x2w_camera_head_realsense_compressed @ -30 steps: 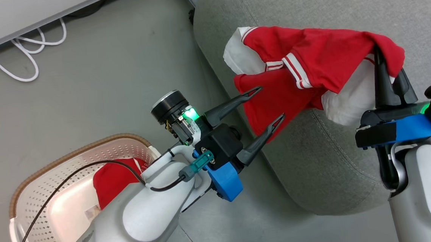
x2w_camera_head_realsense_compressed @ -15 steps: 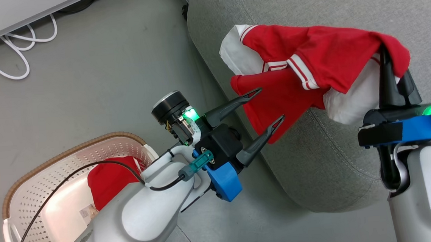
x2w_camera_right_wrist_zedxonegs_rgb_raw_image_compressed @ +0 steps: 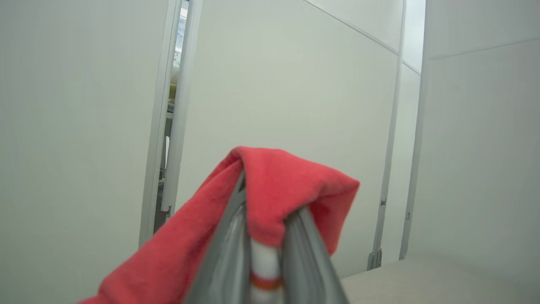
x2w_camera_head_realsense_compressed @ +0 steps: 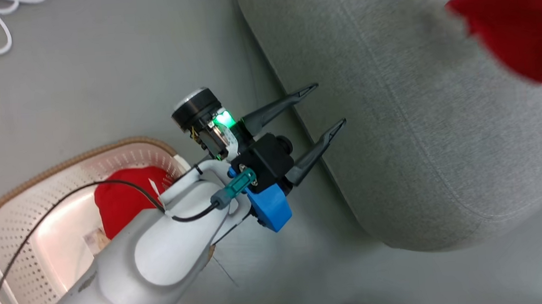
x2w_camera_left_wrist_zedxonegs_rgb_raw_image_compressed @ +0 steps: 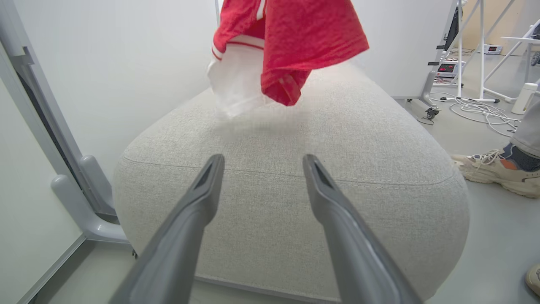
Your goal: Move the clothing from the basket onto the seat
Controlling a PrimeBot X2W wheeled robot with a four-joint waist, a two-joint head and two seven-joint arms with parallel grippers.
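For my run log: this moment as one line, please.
right gripper: shut on striped garment over seat | left gripper: open, empty | basket: second garment inside

Robotics laboratory: white partition panels [x2w_camera_right_wrist_zedxonegs_rgb_raw_image_compressed: 295,84], bare grey floor [x2w_camera_head_realsense_compressed: 80,89], loose cables [x2w_camera_left_wrist_zedxonegs_rgb_raw_image_compressed: 474,110], and metal stands [x2w_camera_left_wrist_zedxonegs_rgb_raw_image_compressed: 481,42] bearing electronic instruments [x2w_camera_left_wrist_zedxonegs_rgb_raw_image_compressed: 448,67].

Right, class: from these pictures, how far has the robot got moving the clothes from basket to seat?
Done: the red garment with white stripes and panels is out of the oval cream-white perforated plastic basket. In hand: the right gripper is shut on it, hanging it over the light-grey fabric seat. Left: release it there, then fetch the second red garment in the basket; the left gripper is open, empty.
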